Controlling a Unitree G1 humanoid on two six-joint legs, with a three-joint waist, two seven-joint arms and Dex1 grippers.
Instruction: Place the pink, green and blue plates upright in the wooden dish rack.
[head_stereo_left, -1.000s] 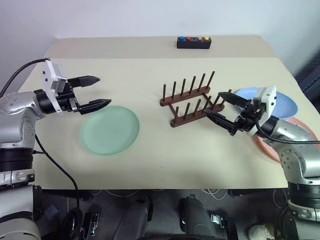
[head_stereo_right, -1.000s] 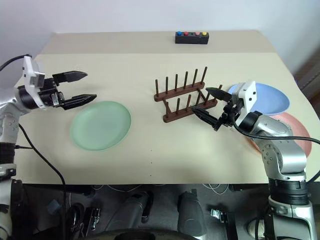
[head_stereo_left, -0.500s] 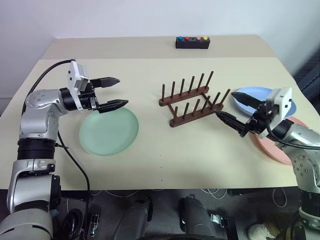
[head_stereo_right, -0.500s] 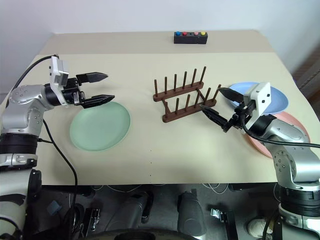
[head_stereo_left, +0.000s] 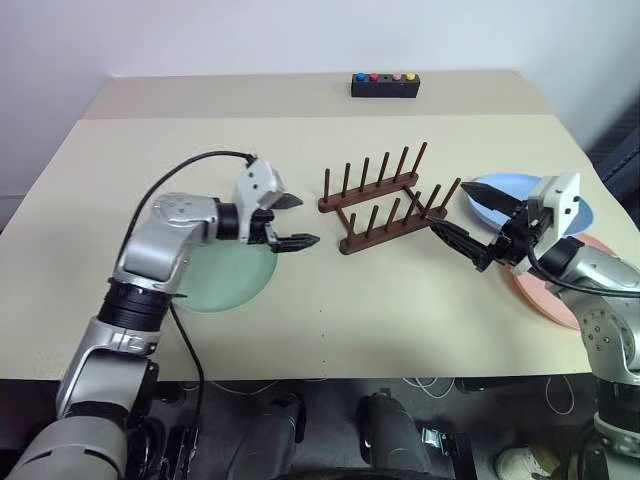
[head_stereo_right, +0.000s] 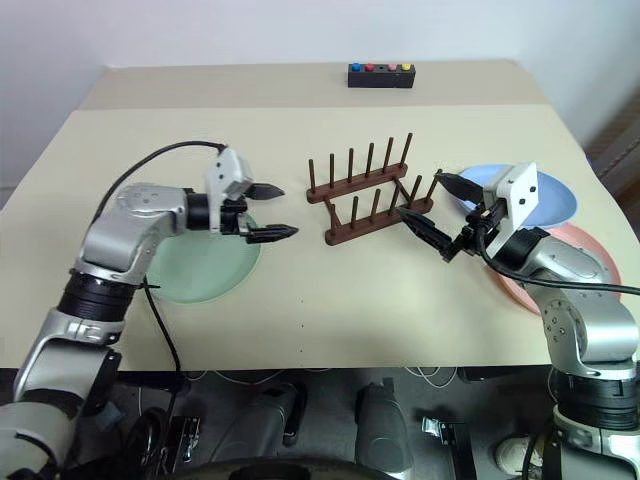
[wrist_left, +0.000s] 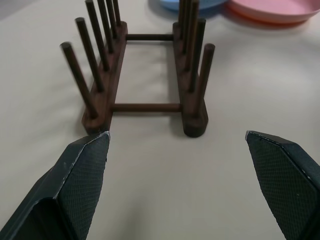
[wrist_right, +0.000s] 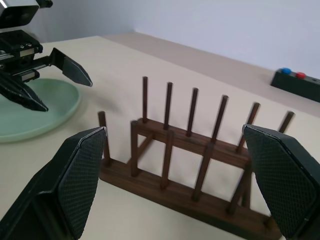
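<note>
The beige table (head_stereo_left: 330, 290) has bare surface all along its near edge and across its left half, and a wide strip of it lies open behind the wooden dish rack (head_stereo_left: 385, 198) up to the small black box with coloured buttons (head_stereo_left: 385, 85) at the far edge. The rack stands near the middle, a little to the right, with nothing between its pegs. The left gripper (head_stereo_left: 290, 221) is stretched out from a bent arm, pointing toward the rack's left end, its fingers spread wide and holding nothing; it hangs over the right rim of the green plate (head_stereo_left: 215, 278), which lies flat on the table under the forearm. The right gripper (head_stereo_left: 473, 228) reaches in from the right, pointing at the rack's right end, its fingers likewise wide apart and empty. Behind it the blue plate (head_stereo_left: 500, 187) lies flat, and just beside that, nearer the table's right edge, the pink plate (head_stereo_left: 545, 298)
</note>
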